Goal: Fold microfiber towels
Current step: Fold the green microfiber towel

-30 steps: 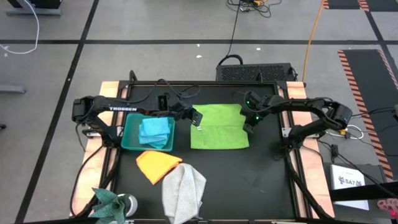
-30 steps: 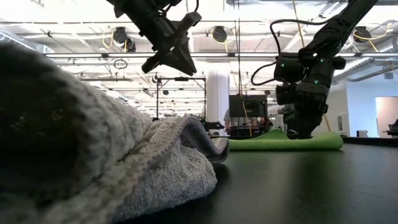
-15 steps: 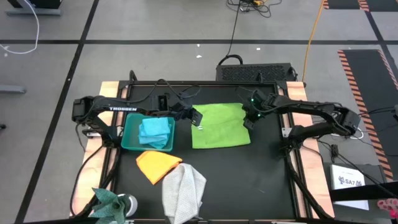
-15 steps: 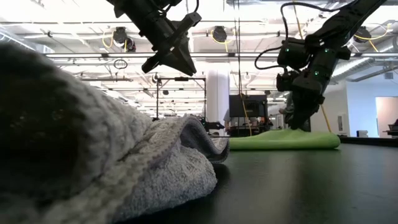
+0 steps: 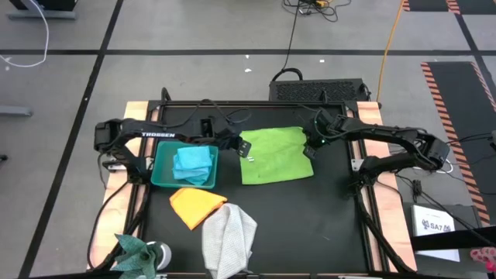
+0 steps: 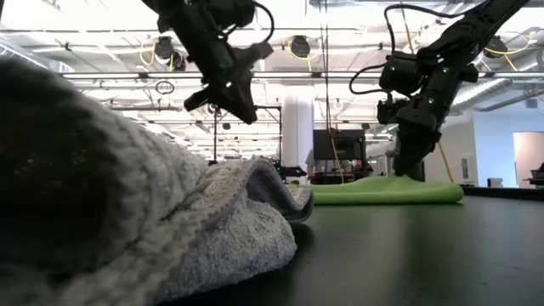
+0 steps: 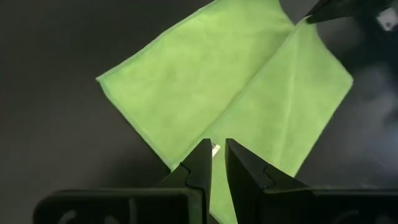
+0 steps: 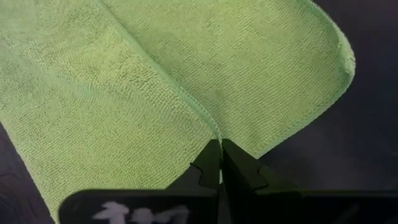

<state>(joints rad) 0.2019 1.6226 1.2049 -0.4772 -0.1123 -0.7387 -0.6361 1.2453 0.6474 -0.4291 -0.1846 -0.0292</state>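
The right wrist view shows the grip itself up close: the right gripper [image 8: 220, 163] has its fingers pressed together, pinching the edge of the lime green towel [image 8: 186, 81] where a folded layer meets the one under it. The left wrist view looks down on the same towel from above; the left gripper [image 7: 215, 163] hangs over the towel's near edge with its fingers close together, a narrow slit between them, nothing caught in it. From the high view the lime green towel [image 5: 275, 156] lies at the rear middle of the black tabletop [image 5: 310, 225], between the two arms, the left gripper [image 5: 246, 146] over its left edge and the right gripper [image 5: 308, 149] at its right edge. That view alone also takes in the teal bin [image 5: 164, 175] holding the folded light blue towel [image 5: 194, 161], the orange-yellow towel [image 5: 197, 206] in front of it, the light grey towel [image 5: 229, 236] crumpled toward the front edge, and the teal towel [image 5: 136, 251] at the front left corner. The low view is half filled by the light grey towel [image 6: 153, 229], its looped, nubbly pile plain to see, with the lime green one a flat, low strip beyond on the matte tabletop. Behind are a white column, ceiling trusses and hanging cables. The floor around the table is grey with dark lines.
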